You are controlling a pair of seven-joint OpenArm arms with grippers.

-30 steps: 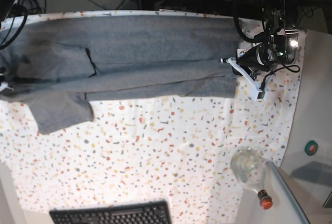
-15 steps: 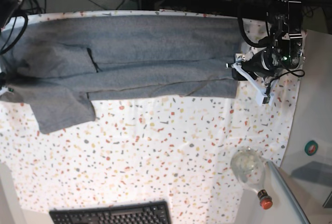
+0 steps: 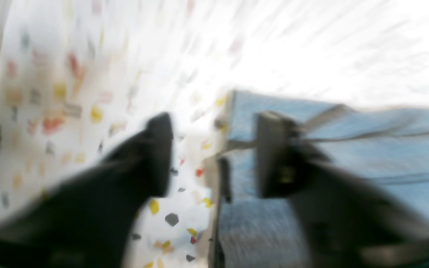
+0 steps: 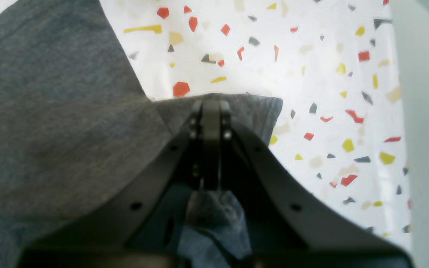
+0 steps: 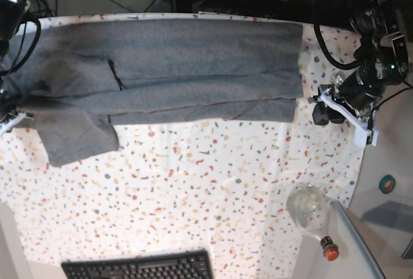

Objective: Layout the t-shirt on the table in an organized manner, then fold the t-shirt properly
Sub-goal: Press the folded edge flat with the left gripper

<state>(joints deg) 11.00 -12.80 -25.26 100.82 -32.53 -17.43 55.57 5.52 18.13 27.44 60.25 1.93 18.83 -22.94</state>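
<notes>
Right pincer clamped on the shirt's edge, left pincer loose beside the hem.

The plain heather-grey soft fabric t-shirt [image 5: 168,72] lies as a long band across the far side of the white flecked cloth tabletop [image 5: 213,195], one sleeve flap hanging toward the near left. The right pincer [image 4: 210,111] is closed, a fold of grey edge pinched in it. The left pincer [image 3: 210,152] stands parted with nothing between, just off the shirt's end; that view is blurred, so contact is hard to call. To fold well, I'd get a matching hold on this end first, then lift both evenly, keeping the cloth taut.
</notes>
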